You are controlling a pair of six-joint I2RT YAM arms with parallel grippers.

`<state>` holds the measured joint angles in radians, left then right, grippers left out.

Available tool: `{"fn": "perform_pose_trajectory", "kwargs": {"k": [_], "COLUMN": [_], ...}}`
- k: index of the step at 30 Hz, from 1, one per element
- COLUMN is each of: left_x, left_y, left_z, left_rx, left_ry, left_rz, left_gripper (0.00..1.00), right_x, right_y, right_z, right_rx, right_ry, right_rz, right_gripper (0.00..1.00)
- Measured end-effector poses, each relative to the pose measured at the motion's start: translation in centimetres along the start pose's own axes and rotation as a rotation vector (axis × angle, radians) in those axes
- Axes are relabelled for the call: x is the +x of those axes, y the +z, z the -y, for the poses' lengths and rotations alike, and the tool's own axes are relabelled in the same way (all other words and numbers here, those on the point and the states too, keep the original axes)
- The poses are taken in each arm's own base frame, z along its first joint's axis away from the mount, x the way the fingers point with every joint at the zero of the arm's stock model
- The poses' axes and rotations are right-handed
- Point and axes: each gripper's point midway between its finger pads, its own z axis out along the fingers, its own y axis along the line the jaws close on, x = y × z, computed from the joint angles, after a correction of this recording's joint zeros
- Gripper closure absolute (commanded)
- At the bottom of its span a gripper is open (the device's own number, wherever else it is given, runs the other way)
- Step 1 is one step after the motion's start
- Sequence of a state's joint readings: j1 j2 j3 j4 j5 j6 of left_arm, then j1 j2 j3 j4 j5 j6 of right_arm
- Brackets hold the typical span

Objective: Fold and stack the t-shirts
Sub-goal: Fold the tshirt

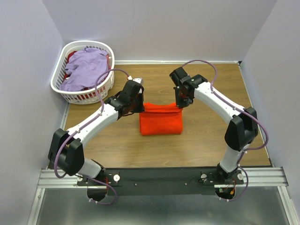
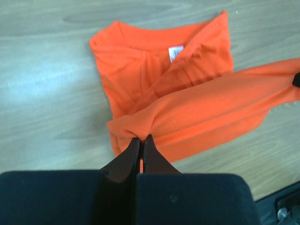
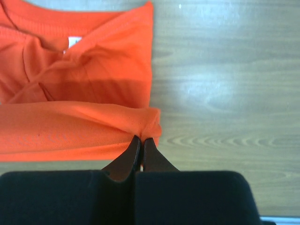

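The left jaws pinch the orange tee (image 1: 161, 122) at its far left corner. The right jaws pinch its far right corner. The basket (image 1: 86, 97) sits off to its left.

Top external: mounted high, near side of the orange t-shirt (image 1: 161, 119), facing down, distant, whole table (image 1: 211, 145) covered. Left wrist: close over its left end, facing down. Right wrist: close over its right end. Shared by all three: that t-shirt.
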<state>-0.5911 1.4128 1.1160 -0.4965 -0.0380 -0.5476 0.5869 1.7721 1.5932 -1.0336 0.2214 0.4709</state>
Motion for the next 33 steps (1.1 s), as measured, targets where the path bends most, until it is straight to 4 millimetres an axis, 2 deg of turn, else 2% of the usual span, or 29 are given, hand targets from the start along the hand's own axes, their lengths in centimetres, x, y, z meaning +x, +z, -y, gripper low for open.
{"fn": "perform_pose_trajectory", "kwargs": {"k": [4,7,13,17,18,20,21,22,23,24,28,29,32,33], "left_x": [-1.0,-1.0,0.3,0.5,0.6,0.7,0.8,0.8,0.8,0.6,0.1,-0.1,-1.1,-1.6], "left_y": [2.0,4.2,7.8,9.0,9.3,9.7,9.8,9.9,9.8,9.8,9.1,8.5,5.7,4.6], "left_z": [-0.7,-1.5,-2.6,-2.9,-3.0,-3.1,-3.2,-3.2,-3.5,-3.9,-4.9,-5.0,-4.6,-4.1], "left_rx": [-0.002,-0.014,-0.028,-0.033,-0.035,-0.037,-0.038,-0.043,-0.053,-0.07,-0.107,-0.108,-0.085,-0.063], "left_ry": [-0.003,-0.013,-0.019,-0.022,-0.023,-0.023,-0.019,-0.02,-0.016,-0.014,-0.028,-0.032,-0.044,-0.044], "left_rz": [0.001,-0.012,-0.06,-0.063,-0.064,-0.067,-0.068,-0.069,-0.067,-0.057,-0.028,-0.013,0.062,0.099], "left_gripper": [1.0,1.0,1.0,0.97,0.86,0.71,0.64,0.55,0.3,0.12,0.09,0.13,0.22,0.26], "right_x": [-1.5,-2.5,-2.7,-2.5,-2.4,-2.2,-2.2,-2.1,-2.1,-2.1,-2.7,-3.0,-4.4,-5.0], "right_y": [1.4,3.3,6.3,8.1,8.5,9.3,9.6,9.7,9.8,9.8,9.4,8.8,6.3,4.5], "right_z": [0.2,0.4,0.8,0.9,0.9,0.9,1.0,1.1,1.3,1.6,2.4,2.5,2.6,2.7], "right_rx": [-0.011,-0.011,-0.007,-0.003,-0.002,0.002,0.004,0.007,0.016,0.022,0.034,0.029,-0.001,-0.025], "right_ry": [0.01,0.018,0.022,0.016,0.014,0.012,0.011,0.009,0.006,0.006,0.005,0.006,0.016,0.023], "right_rz": [0.0,-0.007,-0.036,-0.047,-0.05,-0.06,-0.062,-0.064,-0.065,-0.066,-0.047,-0.032,0.049,0.1], "right_gripper": [0.99,0.99,0.99,0.99,0.96,0.84,0.73,0.67,0.62,0.56,0.52,0.52,0.52,0.52]}}
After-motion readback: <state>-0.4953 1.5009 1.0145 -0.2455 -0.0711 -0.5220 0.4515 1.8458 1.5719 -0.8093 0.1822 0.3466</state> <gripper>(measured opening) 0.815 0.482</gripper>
